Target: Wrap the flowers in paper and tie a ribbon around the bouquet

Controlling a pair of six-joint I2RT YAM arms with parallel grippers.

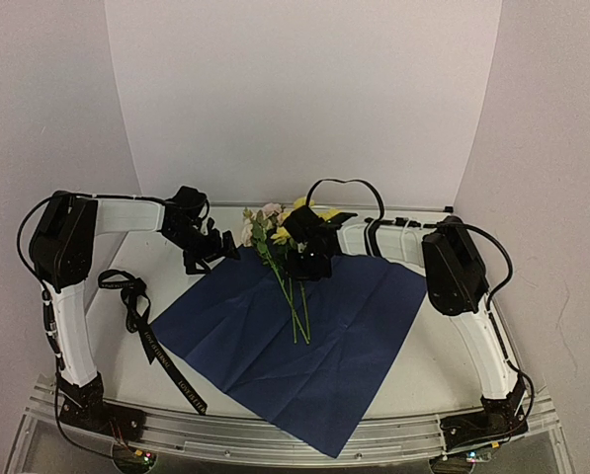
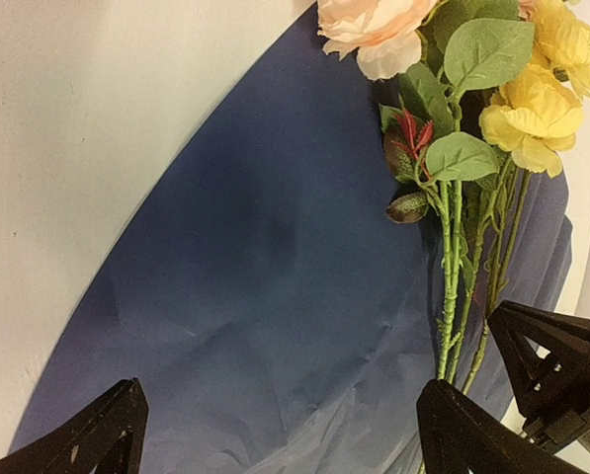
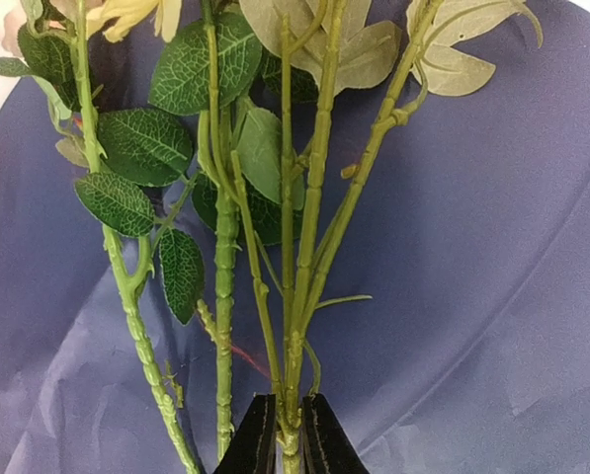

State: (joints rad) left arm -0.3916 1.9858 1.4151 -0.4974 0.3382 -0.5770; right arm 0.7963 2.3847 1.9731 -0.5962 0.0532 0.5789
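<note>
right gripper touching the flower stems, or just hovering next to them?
Touching. The right wrist view shows the right gripper with both fingers pressed onto the flower stems, which run between them with no gap.

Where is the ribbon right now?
In the overhead view the ribbon lies on the table's left side, between the left arm and the dark blue paper's left edge, away from the flowers.

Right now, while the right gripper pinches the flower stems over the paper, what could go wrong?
The right gripper holds only the rightmost stems of the flowers; the others lie free, so the bunch may splay or slip. Dragging it could crumple the thin paper. The ribbon lies close to the left arm and might snag.
</note>
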